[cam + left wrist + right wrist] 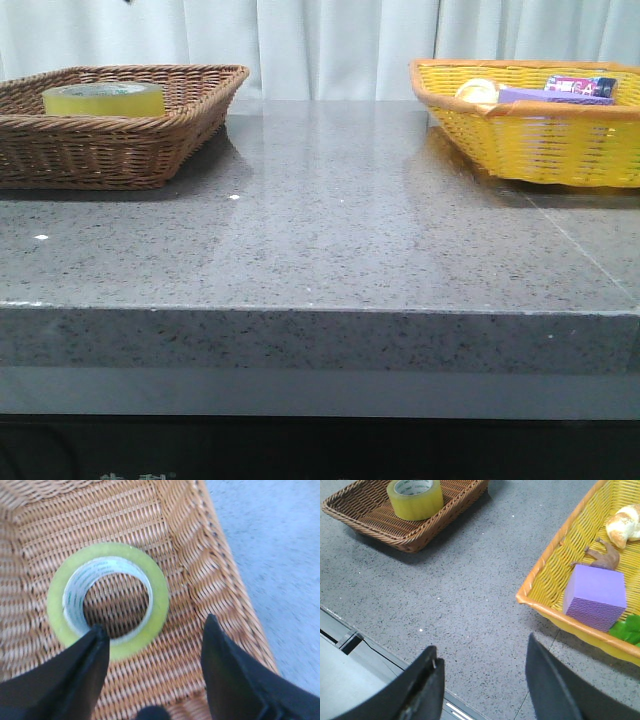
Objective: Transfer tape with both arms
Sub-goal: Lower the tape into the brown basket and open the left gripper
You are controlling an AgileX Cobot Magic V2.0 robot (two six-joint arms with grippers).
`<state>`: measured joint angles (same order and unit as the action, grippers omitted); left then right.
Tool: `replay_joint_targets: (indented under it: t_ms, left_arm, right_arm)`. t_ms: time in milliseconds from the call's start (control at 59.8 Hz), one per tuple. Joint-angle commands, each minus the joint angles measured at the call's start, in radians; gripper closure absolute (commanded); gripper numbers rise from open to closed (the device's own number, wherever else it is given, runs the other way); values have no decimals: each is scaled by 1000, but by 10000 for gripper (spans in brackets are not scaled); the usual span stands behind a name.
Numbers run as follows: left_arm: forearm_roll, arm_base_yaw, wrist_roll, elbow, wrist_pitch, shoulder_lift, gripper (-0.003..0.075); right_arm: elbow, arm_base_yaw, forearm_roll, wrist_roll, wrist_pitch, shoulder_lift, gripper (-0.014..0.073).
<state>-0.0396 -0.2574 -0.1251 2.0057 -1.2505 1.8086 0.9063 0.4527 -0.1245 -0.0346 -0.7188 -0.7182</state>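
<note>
Tape [109, 600]: yellow roll, flat in brown wicker basket [130, 150], table's left; green print on white core, unreadable. Table [330, 230]: grey speckled stone; white curtain [330, 45] behind. Left gripper [155, 640]: wide apart, over tape, empty. Right gripper [482, 662]: wide, empty, over table. Purple block [595, 597], bread roll [625, 525] in yellow basket [555, 565].

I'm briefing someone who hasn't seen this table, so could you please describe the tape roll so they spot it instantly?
On the grey stone table, look to the brown wicker basket on the left. The tape lies flat inside it, alone: a squat translucent yellow roll with a white printed core.
</note>
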Motion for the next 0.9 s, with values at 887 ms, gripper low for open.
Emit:
replay_joint_targets:
  t_ms: [887]
  left_arm:
    - [-36, -201, 81, -1097, 652, -1029, 314]
  right_arm:
    - [25, -1, 67, 35, 63, 3, 191]
